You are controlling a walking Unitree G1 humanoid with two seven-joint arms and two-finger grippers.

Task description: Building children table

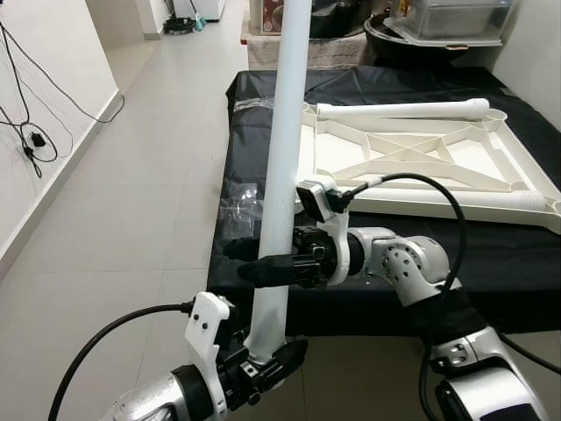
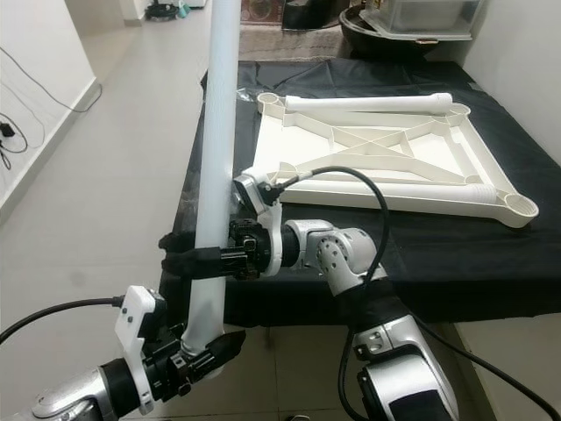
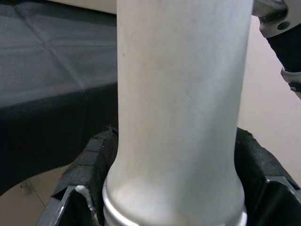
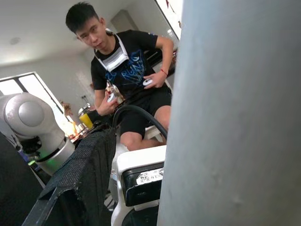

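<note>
A long white table leg (image 1: 285, 132) stands nearly upright in front of the black-covered table (image 1: 517, 254). My left gripper (image 1: 267, 361) is shut on its flared lower end, with black fingers (image 3: 94, 165) pressed on both sides of the tube (image 3: 178, 94). My right gripper (image 1: 261, 265) is open around the leg at mid-height, reaching in from the right. The white tabletop frame (image 1: 412, 153) lies upside down on the table. One leg (image 1: 403, 110) lies along its far edge and another (image 1: 535, 202) at its near right corner.
Crumpled clear plastic (image 1: 238, 206) lies on the table's left end. Tiled floor (image 1: 140, 175) stretches left to a wall with loose cables (image 1: 31, 140). Bins and boxes (image 1: 456, 17) stand behind the table. A seated person (image 4: 127, 75) holding controllers appears in the right wrist view.
</note>
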